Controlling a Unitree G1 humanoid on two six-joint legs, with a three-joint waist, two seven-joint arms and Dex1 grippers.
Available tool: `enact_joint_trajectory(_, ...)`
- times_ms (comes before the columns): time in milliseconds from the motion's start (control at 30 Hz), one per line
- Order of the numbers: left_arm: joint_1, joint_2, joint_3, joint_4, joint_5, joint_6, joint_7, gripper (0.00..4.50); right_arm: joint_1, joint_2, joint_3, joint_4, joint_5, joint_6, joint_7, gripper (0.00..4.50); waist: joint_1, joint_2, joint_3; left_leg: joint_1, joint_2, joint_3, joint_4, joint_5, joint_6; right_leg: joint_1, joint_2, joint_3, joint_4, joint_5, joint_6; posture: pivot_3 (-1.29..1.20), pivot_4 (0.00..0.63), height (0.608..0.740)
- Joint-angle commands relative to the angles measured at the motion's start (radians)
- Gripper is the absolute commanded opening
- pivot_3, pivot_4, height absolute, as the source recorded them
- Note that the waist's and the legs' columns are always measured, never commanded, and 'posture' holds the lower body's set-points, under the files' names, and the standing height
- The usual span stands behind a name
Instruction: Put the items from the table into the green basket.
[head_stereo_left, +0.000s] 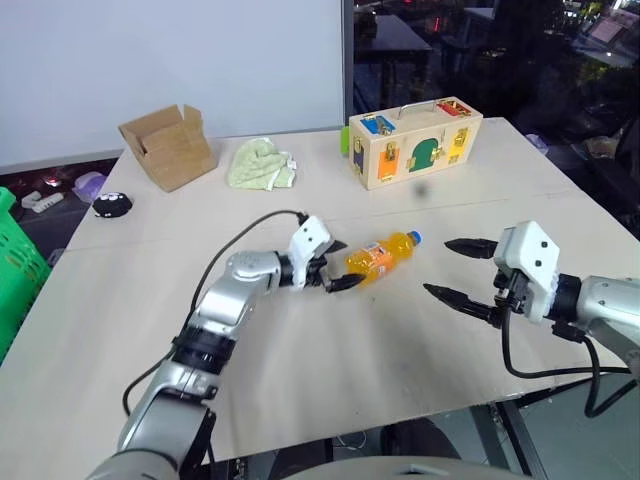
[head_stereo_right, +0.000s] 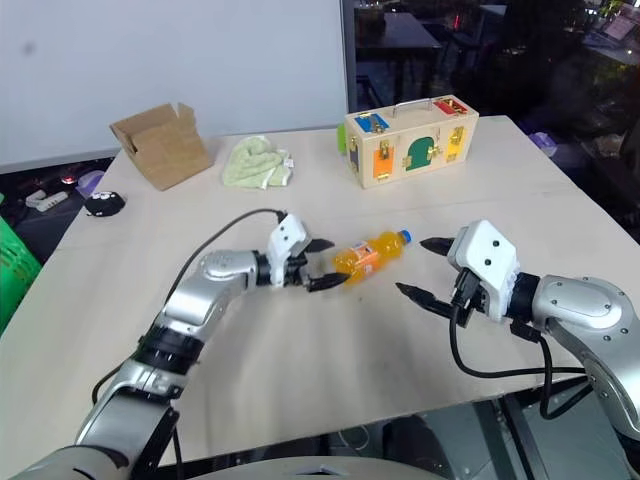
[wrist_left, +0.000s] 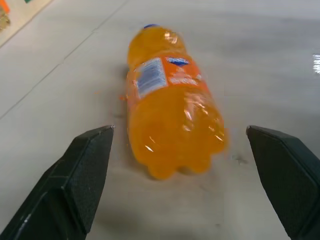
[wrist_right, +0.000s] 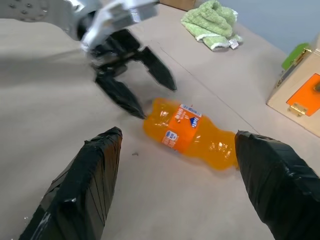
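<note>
An orange-drink bottle (head_stereo_left: 380, 255) with a blue cap lies on its side in the middle of the pale table (head_stereo_left: 330, 360), cap pointing to the far right. My left gripper (head_stereo_left: 340, 268) is open at the bottle's base, one finger on each side, not closed on it. The left wrist view has the bottle (wrist_left: 172, 105) lying just past the black fingers (wrist_left: 75, 185). My right gripper (head_stereo_left: 437, 266) hovers open to the right of the cap, pointing at the bottle (wrist_right: 192, 132) and apart from it. The green basket (head_stereo_left: 15, 265) stands beyond the table's left edge.
At the back of the table sit an open cardboard box (head_stereo_left: 168, 145), a crumpled green cloth (head_stereo_left: 260, 163) and a wooden latch box (head_stereo_left: 415, 140). A small black object (head_stereo_left: 113, 205) lies near the far left edge. Bare tabletop surrounds the bottle.
</note>
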Motion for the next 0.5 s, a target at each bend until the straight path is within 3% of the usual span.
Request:
enact_joint_trajectory(33, -0.059, 0.0, 0.002, -0.11, -0.042, 0.175, -0.006, 4.44, 0.007, -0.001, -0.021, -0.038, 0.005, -0.012, -0.024, 3.84, -0.003, 0.0, 0.0, 0.0, 0.0, 0.001, 0.0, 0.0, 0.001, 0.0, 0.0, 0.001, 0.0, 0.0, 0.0, -0.16, 0.0, 0.74)
enact_joint_trajectory(233, -0.217, 0.039, -0.127, -0.231, -0.022, 0.581, 0.014, 4.44, 0.036, 0.001, -0.028, -0.061, 0.005, -0.008, -0.056, 3.84, -0.026, 0.0, 0.0, 0.0, 0.0, 0.003, 0.0, -0.002, 0.003, 0.0, 0.0, 0.004, 0.0, -0.001, 0.002, -0.17, 0.0, 0.74)
enact_joint_trajectory(333, -0.321, 0.038, -0.224, -0.201, 0.021, 0.675, 0.026, 4.44, 0.04, 0.002, -0.025, -0.067, 0.007, -0.008, -0.066, 3.84, -0.028, 0.0, 0.0, 0.001, 0.0, 0.003, 0.001, -0.002, 0.003, 0.0, 0.0, 0.004, 0.0, -0.001, 0.004, -0.18, 0.0, 0.74)
enact_joint_trajectory(400, -0.452, 0.017, -0.398, -0.02, 0.133, 0.636, -0.01, 4.44, 0.042, 0.003, -0.021, -0.076, 0.008, -0.006, -0.075, 3.84, -0.03, -0.001, 0.0, 0.001, 0.0, 0.005, 0.0, -0.002, 0.003, 0.0, 0.0, 0.006, 0.0, -0.001, 0.004, -0.2, 0.0, 0.74)
enact_joint_trajectory(500, -0.554, -0.07, -0.489, 0.289, 0.206, 0.544, -0.044, 4.44, 0.05, 0.008, -0.023, -0.092, 0.014, -0.003, -0.089, 3.84, -0.039, 0.0, 0.0, 0.001, -0.002, 0.01, 0.001, -0.002, 0.003, 0.0, 0.002, 0.007, 0.0, -0.001, 0.004, -0.22, 0.0, 0.74)
